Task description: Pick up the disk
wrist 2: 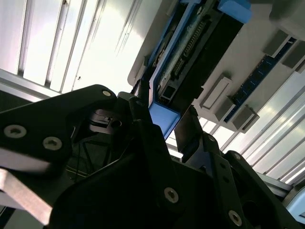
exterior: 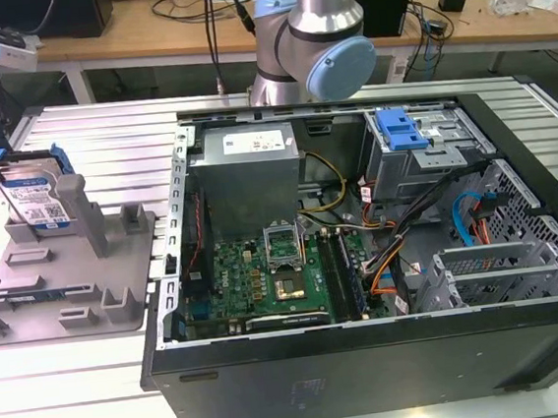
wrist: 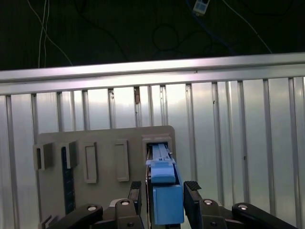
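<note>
You see the disk with blue side rails and a white-and-blue printed label. The fixture plate is plain grey, the ribbed tabletop silver, the pincer black.

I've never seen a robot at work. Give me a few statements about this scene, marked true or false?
1. The disk stands on edge in the grey plate. True.
2. The computer case is closed. False: its side is open and the motherboard shows.
3. The gripper hangs over the case. False: it is at the disk, at the exterior view's left.
4. The disk has blue rails. True.
</note>
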`<state>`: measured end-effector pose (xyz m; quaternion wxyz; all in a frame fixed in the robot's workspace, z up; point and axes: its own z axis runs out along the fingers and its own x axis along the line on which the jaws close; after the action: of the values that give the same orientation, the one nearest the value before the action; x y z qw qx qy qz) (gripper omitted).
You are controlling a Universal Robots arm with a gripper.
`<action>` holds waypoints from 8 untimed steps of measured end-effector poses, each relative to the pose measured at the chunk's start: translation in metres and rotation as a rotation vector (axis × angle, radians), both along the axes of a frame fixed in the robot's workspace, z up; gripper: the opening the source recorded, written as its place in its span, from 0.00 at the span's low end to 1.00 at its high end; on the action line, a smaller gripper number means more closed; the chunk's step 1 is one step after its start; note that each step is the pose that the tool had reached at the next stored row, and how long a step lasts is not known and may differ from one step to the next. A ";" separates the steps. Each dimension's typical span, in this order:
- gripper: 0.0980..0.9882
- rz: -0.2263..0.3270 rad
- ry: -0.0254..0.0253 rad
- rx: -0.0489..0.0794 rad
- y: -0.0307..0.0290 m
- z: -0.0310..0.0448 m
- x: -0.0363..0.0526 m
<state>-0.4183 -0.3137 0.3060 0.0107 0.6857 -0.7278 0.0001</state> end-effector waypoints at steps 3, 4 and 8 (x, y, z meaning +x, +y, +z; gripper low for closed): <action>0.43 0.000 0.0000 0.000 0.0001 -0.0006 -0.0001; 0.43 0.000 -0.0002 0.000 0.0002 -0.0010 -0.0001; 0.43 0.000 -0.0001 0.000 0.0003 -0.0025 -0.0003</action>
<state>-0.4186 -0.3134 0.3035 0.0107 0.6857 -0.7278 0.0002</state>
